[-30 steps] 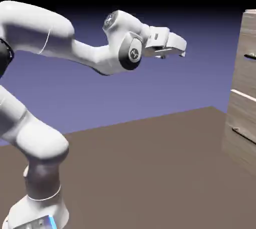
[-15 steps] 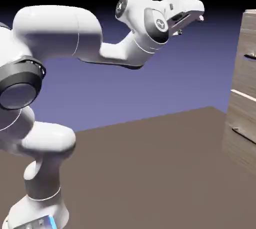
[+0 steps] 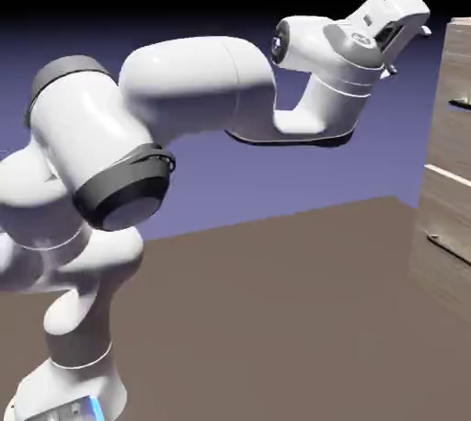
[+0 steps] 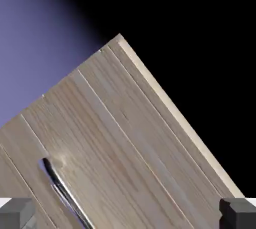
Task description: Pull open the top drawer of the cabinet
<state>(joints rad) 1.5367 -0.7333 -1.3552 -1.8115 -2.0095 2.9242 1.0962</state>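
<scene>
The cabinet (image 3: 451, 148) of light wood grain stands at the exterior view's right edge. Its top drawer (image 3: 457, 74) is the uppermost front, with a thin dark handle (image 3: 459, 102). My gripper (image 3: 416, 35) hangs high in the air just left of the cabinet's upper corner, apart from it. In the hand view the cabinet (image 4: 150, 103) appears rolled, and the top drawer (image 4: 100, 138) shows its metal bar handle (image 4: 62, 190) at the lower left. The grey fingertips (image 4: 15, 214) stand wide apart at the bottom corners. The gripper (image 4: 127, 215) is open with nothing between its fingers.
A lower drawer front (image 3: 445, 200) juts out a little from the cabinet, with its own handle (image 3: 451, 246). The brown table (image 3: 276, 318) stretches between the robot's base (image 3: 69, 392) and the cabinet.
The arm has swung up and to the right, carrying the open gripper from mid-picture to beside the cabinet's upper corner. The cabinet and its drawers have not moved.
</scene>
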